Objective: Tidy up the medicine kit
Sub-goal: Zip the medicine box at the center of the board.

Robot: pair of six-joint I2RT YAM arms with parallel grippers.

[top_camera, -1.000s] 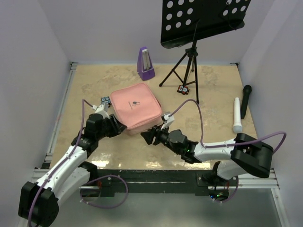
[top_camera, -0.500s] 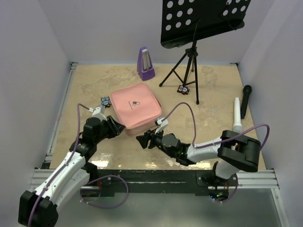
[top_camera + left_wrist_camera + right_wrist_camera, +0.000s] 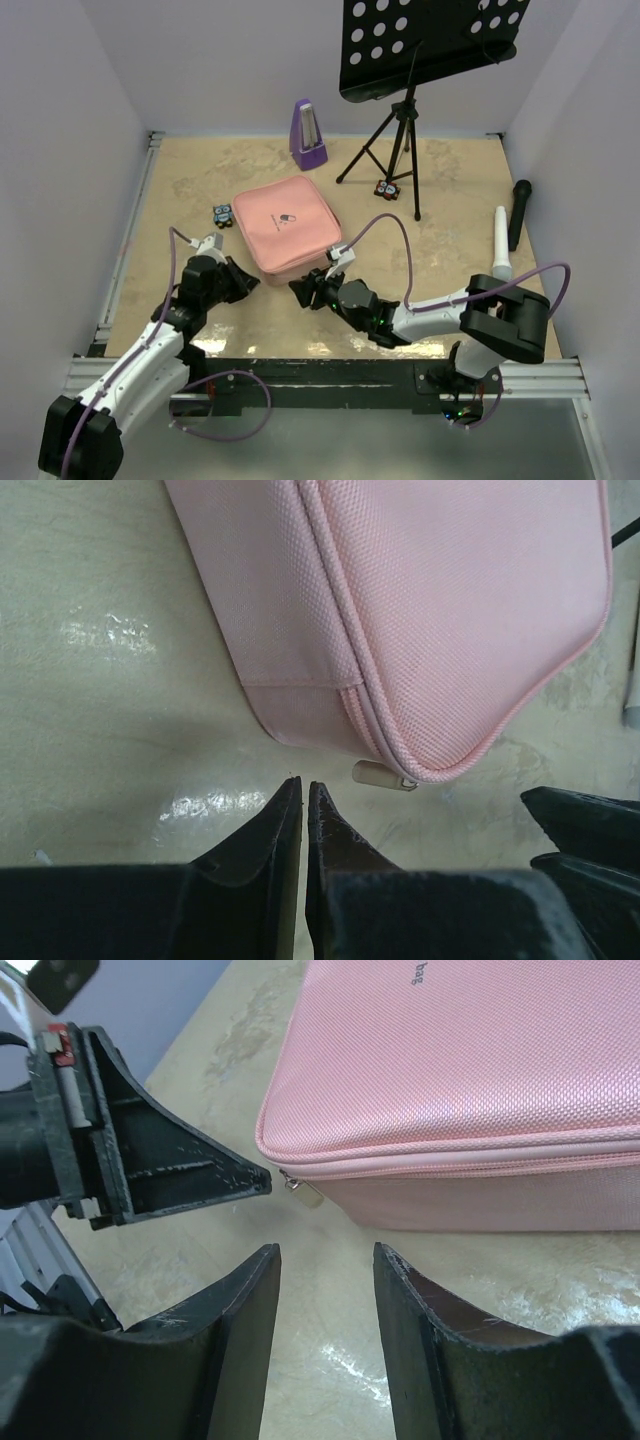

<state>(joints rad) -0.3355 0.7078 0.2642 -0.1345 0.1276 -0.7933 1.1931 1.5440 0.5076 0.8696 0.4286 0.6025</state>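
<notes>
Since the zipped medicine kit (image 3: 288, 225) lies left of centre on the tabletop (image 3: 460, 190), its near-corner zip pull (image 3: 383, 774) sits just beyond the closed left jaws, nearer than the parted right jaws.

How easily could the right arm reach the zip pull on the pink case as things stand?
Probably yes. The right gripper is open, with the zip pull just ahead at the corner of the pink case and nothing between them. The left gripper, shut, crowds that pull from the side.
</notes>
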